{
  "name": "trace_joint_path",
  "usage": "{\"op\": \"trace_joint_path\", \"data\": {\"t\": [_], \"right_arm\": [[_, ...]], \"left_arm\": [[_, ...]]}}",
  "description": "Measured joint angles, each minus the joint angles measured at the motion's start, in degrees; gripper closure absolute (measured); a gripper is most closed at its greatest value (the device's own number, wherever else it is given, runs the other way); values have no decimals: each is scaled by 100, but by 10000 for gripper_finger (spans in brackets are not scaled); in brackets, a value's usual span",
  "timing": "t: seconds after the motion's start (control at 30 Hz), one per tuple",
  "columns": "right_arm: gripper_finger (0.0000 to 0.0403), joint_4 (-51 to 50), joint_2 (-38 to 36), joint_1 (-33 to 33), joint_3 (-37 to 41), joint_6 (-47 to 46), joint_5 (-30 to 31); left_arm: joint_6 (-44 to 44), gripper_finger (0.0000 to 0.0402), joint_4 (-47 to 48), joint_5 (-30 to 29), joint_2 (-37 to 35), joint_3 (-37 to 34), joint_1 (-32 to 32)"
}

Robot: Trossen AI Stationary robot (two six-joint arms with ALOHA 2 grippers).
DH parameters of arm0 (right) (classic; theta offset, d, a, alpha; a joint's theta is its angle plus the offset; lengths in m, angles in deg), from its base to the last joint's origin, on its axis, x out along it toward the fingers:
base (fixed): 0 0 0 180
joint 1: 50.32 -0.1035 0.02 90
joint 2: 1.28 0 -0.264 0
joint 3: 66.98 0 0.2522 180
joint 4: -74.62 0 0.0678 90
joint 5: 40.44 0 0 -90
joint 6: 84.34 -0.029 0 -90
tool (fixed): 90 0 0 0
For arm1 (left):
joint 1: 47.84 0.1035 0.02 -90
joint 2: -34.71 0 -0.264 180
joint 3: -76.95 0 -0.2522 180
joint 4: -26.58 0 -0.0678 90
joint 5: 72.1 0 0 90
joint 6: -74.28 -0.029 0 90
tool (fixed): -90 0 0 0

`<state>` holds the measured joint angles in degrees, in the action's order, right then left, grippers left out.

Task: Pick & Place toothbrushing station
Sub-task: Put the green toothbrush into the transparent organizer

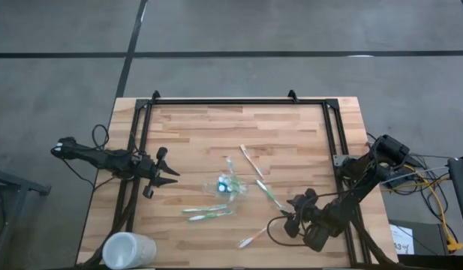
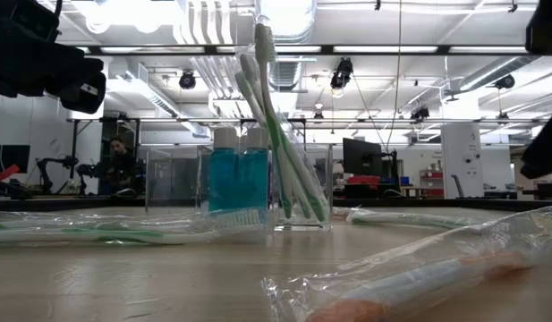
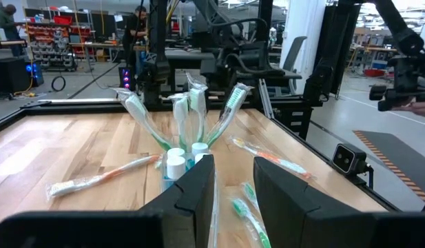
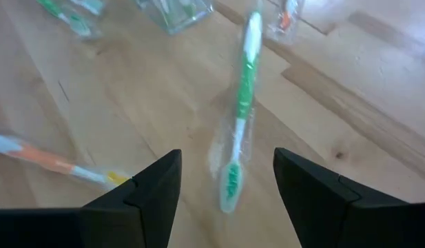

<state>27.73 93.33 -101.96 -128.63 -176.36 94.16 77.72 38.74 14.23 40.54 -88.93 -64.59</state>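
With the toothbrushing station (image 1: 229, 186) at mid-table, the right gripper (image 4: 227, 180), jaws spread and empty above a wrapped green toothbrush (image 4: 241, 103), should descend centred across its handle, while the left gripper (image 1: 169, 176) waits released nearby.

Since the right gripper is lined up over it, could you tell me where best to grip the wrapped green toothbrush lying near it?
Probably mid-handle, from straight above. The green toothbrush lies flat on the table, with bare wood either side. The open right gripper straddles its bristle end; closing across the slim handle should hold better than the loose wrapper ends.
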Motion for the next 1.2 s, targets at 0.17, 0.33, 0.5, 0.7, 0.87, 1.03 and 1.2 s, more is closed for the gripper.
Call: {"op": "trace_joint_path", "data": {"t": [0.17,0.33,0.5,0.7,0.87,1.03,1.2], "right_arm": [[179,133,2,2,147,3,-328],[179,242,4,2,208,36,-460],[179,271,7,4,234,49,-638],[179,931,13,15,505,207,-754],[179,1426,15,15,801,211,-747],[179,1430,15,15,860,162,-732],[186,1465,15,17,860,164,-728]], "left_arm": [[0,293,0,0,0,0,1],[0,293,-1,-1,0,0,2],[0,293,0,-1,0,0,0],[0,293,0,-1,1,0,0],[0,293,0,-1,0,0,0],[0,293,0,-2,0,0,1],[0,293,0,-2,0,0,0]]}}
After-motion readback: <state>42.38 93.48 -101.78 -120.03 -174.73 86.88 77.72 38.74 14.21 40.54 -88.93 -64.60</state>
